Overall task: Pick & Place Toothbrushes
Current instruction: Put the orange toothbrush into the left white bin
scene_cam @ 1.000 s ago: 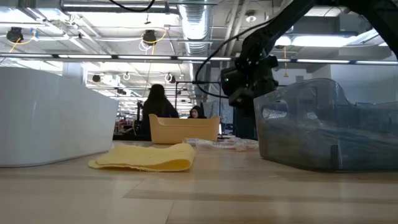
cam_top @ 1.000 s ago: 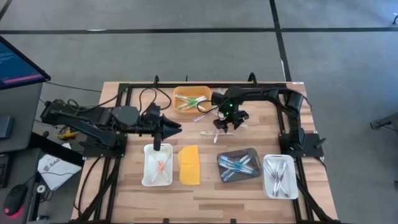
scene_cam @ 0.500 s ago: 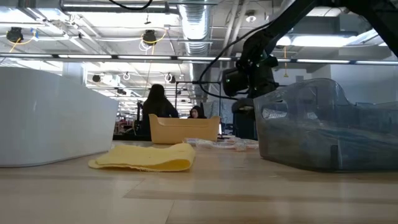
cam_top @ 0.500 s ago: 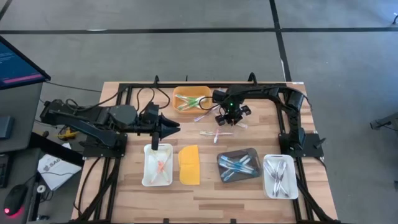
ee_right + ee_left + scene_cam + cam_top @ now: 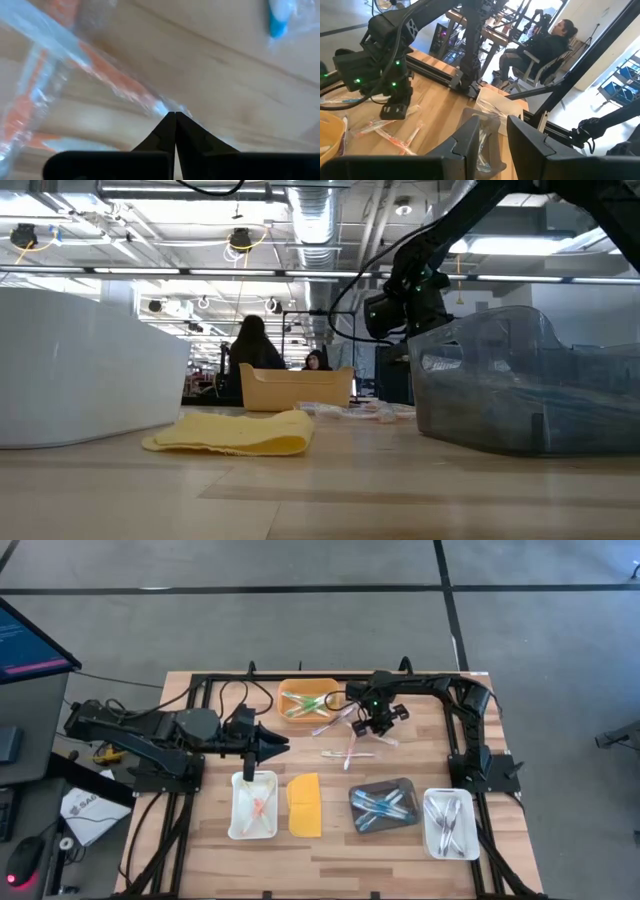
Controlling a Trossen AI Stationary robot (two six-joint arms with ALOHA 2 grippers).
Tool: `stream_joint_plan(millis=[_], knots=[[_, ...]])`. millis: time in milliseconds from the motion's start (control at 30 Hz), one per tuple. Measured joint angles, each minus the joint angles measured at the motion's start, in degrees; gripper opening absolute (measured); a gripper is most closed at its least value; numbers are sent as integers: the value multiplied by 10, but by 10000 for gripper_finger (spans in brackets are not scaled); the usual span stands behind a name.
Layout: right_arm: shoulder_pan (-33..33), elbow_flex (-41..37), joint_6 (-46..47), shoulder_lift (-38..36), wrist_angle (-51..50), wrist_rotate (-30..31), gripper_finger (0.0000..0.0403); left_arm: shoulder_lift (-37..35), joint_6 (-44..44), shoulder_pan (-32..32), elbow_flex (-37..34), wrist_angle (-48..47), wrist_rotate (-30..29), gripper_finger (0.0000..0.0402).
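Under our right gripper (image 5: 175,116) the fingers have just snapped shut, pinching the clear wrapper of an orange toothbrush (image 5: 112,70) among the loose ones on the wood, so a lift looks next. Beside it sits the orange tub (image 5: 306,700) with green brushes; farther off, the grey tray (image 5: 384,806) holds blue, the white tray (image 5: 254,805) orange. Our left gripper (image 5: 276,743) waits half open.

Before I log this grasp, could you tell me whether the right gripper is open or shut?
Shut. The right gripper shows its dark fingertips meeting at a point on the clear wrapper of an orange toothbrush.
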Motion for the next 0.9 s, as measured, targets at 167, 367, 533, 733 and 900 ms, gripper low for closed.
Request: stream_joint_plan(millis=[167,367,533,733,900], knots=[[27,1,-21,-11,-42,1,2,-1,0,0,0,-2,0,95],[42,-15,-19,4,-28,-6,1,-1,3,1,0,-2,0,95],[42,-53,-14,8,-32,-6,1,-1,3,2,0,-1,-1,95],[37,-68,-6,2,-19,12,1,-1,3,2,0,-2,0,95],[20,-68,-6,1,-10,52,0,-1,2,2,0,0,-1,95]])
